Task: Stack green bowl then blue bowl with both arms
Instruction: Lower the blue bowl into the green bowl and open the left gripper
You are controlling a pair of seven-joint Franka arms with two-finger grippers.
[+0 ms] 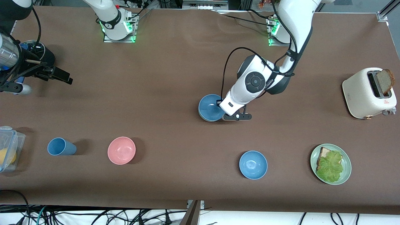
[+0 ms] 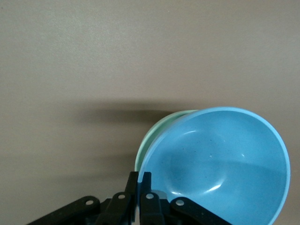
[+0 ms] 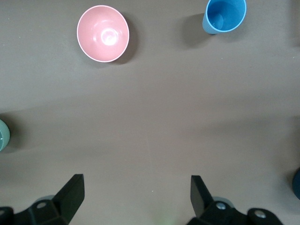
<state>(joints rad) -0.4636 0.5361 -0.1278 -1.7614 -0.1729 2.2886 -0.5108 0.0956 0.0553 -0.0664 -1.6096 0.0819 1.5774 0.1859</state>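
STEP: left hand [image 2: 139,197] clamped on blue bowl [image 2: 220,164] rim, over green bowl [image 2: 159,136] | right hand [image 3: 136,197] waits, fingers wide, empty | NEXT: seat, release

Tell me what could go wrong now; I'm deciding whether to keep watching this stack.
1. The blue bowl sits off-center over the green bowl; released now, it may settle crooked.
2. The left gripper pinches only the rim, so the bowl could slip or tilt.

One camera looks down from high up, facing both robots across the whole tabletop [image 1: 175,78]. Each wrist camera looks straight down, only the left one up close. The right wrist and high cameras share the pink bowl [image 3: 103,33].
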